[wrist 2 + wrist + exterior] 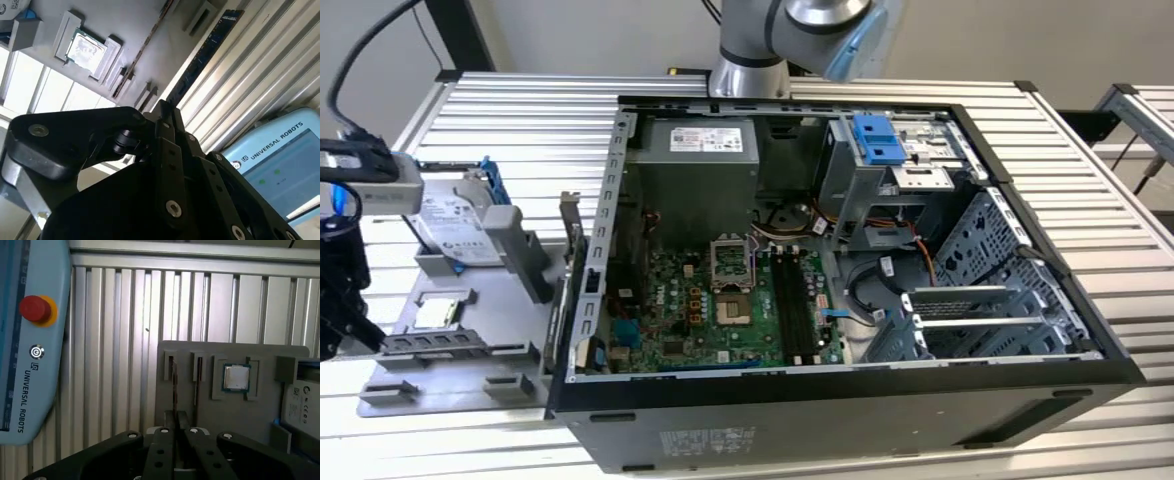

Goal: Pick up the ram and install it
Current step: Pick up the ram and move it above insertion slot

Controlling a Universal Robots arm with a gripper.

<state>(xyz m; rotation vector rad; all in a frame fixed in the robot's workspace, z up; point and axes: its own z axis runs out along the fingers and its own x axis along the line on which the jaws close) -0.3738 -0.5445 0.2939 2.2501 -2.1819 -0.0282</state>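
the ram (pixel 202 52) is held in the claw, lifted out of its slot above the grey holder tray (pixel 235 350), its dark face turned to the second wrist view. that pose likely serves the grasp: the thin top edge is offered upward and the fingers clamp both flat sides. the claw (pixel 164 109) hangs in line with the stick, right at its near end. it is clamped on the ram.

on the same tray, each in its own recess, sit the square cpu chip (pixel 236 377) and the hard drive (pixel 451 228) in its blue frame. the open computer case (pixel 854 405) lies on its side just beside the tray, so the black memory slots (pixel 794 305) face up.

everything rests on a ribbed aluminium counter (pixel 110 340), bright with glare. a teach pendant (pixel 30 370) with a red stop button (pixel 35 308) is near, and a second slatted counter (pixel 1141 110) stands at the exterior view's right.
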